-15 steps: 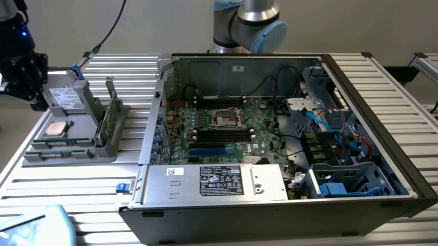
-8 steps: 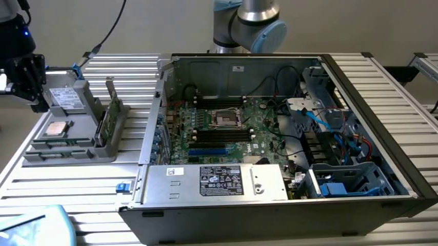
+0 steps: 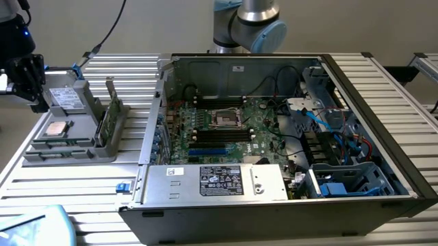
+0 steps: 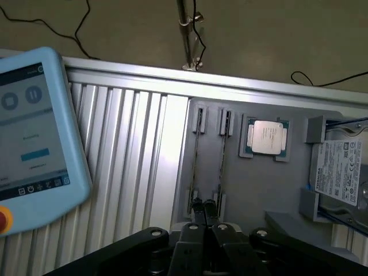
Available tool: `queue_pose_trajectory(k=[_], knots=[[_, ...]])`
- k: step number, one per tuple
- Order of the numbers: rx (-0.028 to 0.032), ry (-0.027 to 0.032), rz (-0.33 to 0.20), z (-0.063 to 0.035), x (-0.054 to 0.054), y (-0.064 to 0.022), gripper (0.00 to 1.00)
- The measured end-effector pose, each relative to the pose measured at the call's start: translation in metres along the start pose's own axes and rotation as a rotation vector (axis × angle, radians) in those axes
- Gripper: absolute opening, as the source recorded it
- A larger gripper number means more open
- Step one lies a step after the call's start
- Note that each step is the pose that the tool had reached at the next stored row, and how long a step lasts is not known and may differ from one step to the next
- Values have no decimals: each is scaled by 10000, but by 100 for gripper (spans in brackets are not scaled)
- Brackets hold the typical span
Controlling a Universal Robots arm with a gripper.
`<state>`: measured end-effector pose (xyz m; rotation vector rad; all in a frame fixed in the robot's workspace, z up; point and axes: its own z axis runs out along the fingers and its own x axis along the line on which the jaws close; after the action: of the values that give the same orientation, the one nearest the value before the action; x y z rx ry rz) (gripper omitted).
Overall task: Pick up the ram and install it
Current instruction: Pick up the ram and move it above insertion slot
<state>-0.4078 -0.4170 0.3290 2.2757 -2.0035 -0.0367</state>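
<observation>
Two ram sticks stand edge-on in narrow slots of a grey holder (image 4: 270, 190), one ram (image 4: 195, 164) beside the other (image 4: 222, 158). My gripper (image 4: 204, 210) hangs above the holder, at the end of the two sticks. Its black fingers are pressed together and hold nothing. In the exterior view the gripper (image 3: 34, 100) is at the far left, over the grey holder (image 3: 75, 151). The open computer case (image 3: 274, 138) lies to the exterior view's right, with black memory slots (image 3: 220, 136) on its green motherboard.
A square silver processor (image 4: 265, 137) and a hard drive (image 4: 345, 167) also sit in the holder. A larger green card (image 3: 110, 110) stands upright in it. A blue teach pendant (image 4: 34, 138) lies on the ribbed table. The arm's base (image 3: 246, 23) rises behind the case.
</observation>
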Motion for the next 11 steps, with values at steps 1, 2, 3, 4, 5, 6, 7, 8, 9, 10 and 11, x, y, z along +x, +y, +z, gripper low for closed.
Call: queue_pose_trajectory(k=[1,2,3,4,5,6,7,8,9,10,11], knots=[[0,0,0,0,0,0,18],[1,0,0,0,0,0,18],[0,0,0,0,0,0,24],[1,0,0,0,0,0,30],[0,0,0,0,0,0,30],[1,0,-1,8,0,2,36],[7,0,-1,26,1,5,36],[8,1,0,45,1,11,42],[12,2,2,65,-1,20,42],[18,2,2,83,-1,27,42],[25,2,1,101,-2,33,42]])
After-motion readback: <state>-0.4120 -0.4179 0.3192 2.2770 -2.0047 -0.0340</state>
